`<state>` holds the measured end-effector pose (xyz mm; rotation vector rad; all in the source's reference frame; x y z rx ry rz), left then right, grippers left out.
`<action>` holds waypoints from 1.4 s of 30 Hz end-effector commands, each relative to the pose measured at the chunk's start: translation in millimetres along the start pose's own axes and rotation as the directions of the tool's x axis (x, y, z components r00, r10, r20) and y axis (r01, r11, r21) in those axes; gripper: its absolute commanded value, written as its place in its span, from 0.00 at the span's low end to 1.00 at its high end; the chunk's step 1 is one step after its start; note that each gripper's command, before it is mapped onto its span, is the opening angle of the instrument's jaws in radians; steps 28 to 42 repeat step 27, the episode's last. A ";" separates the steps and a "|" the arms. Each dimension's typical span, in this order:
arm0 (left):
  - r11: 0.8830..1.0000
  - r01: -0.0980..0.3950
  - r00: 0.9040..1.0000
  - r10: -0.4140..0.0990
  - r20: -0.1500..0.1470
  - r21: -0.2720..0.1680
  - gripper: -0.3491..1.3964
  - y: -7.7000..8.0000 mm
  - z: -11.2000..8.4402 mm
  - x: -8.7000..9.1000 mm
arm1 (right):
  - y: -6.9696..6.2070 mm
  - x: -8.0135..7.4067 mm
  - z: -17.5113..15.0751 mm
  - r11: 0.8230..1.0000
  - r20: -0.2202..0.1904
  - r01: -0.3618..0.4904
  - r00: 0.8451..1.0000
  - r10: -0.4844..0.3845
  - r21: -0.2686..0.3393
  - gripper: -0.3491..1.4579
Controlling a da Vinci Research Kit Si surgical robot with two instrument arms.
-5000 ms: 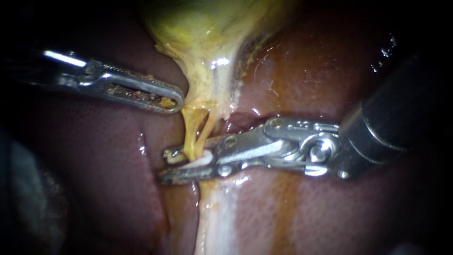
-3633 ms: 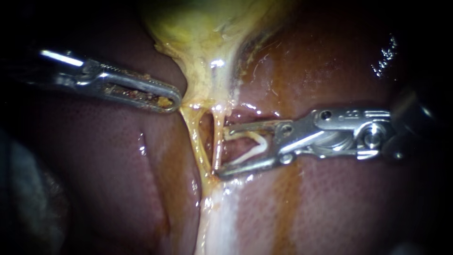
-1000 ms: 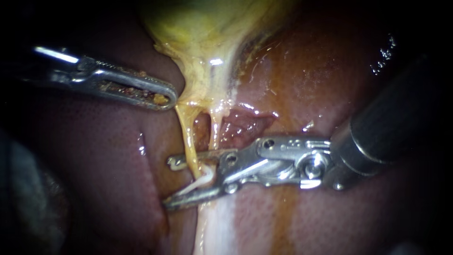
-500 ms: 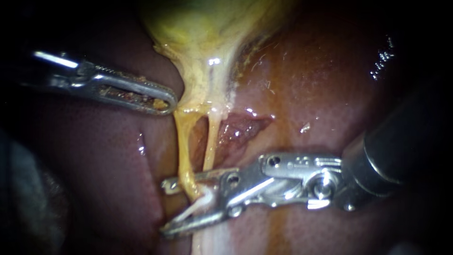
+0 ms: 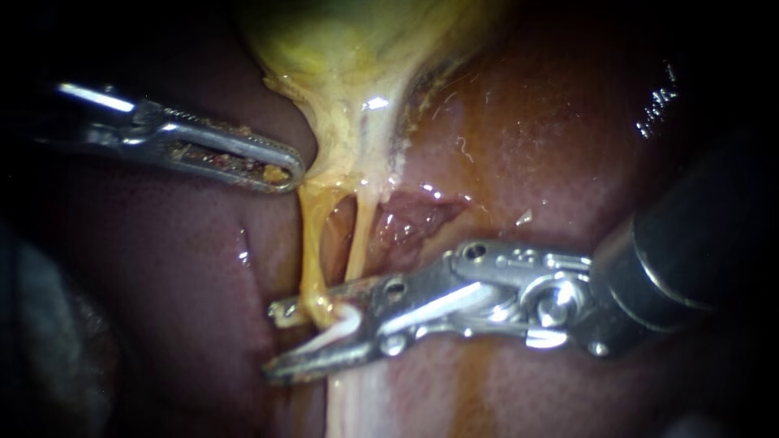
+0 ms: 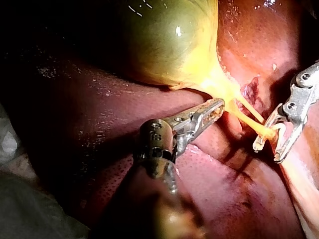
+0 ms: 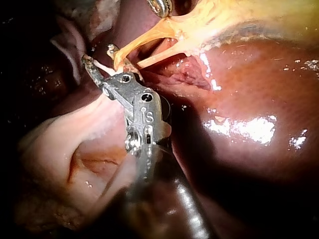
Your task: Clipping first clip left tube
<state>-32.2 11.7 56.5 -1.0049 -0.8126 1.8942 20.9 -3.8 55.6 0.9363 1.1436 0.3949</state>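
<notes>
The yellow-green gallbladder [image 5: 357, 49] narrows to a neck from which two thin yellow tubes run down. The left tube [image 5: 312, 243] and the right tube [image 5: 359, 239] both reach my right instrument [image 5: 274, 344]. Its jaws are open and straddle the lower end of the left tube, with a white clip [image 5: 341, 326] seated between them. My left instrument [image 5: 280, 172] comes in from the upper left, its jaws shut on tissue at the gallbladder's neck. In the left wrist view, the left instrument [image 6: 212, 110] holds that neck and the right instrument [image 6: 267, 148] is open around the tube.
Dark red liver [image 5: 527, 146] surrounds the tubes. A raw red patch [image 5: 410, 219] lies just right of them. A pale band of tissue [image 5: 357, 405] runs down below the right instrument's jaws. In the right wrist view, the right instrument [image 7: 99, 57] sits beside pale folded tissue [image 7: 75, 149].
Over the last second my right instrument has slid slightly up along the tubes and a little left, still open with the clip. The tubes look less stretched. My left instrument holds still.
</notes>
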 end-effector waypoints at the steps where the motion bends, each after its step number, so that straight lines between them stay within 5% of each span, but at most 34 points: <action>1: 1.000 0.000 1.000 0.000 0.000 0.000 0.00 0.0 0.0 0.0 | 0.0 -0.1 -0.1 1.000 0.008 -0.005 1.000 0.005 -0.003 0.21; 10: 1.000 0.000 1.000 0.000 0.000 0.000 0.00 0.0 0.0 0.0 | -0.1 -0.2 -0.5 0.990 0.022 -0.140 0.990 0.140 -0.010 0.00; 42: 1.000 0.000 1.000 0.000 0.000 -0.001 0.00 0.0 -0.1 0.0 | 0.0 -0.2 -1.0 0.986 0.028 -0.164 0.986 0.164 -0.012 0.00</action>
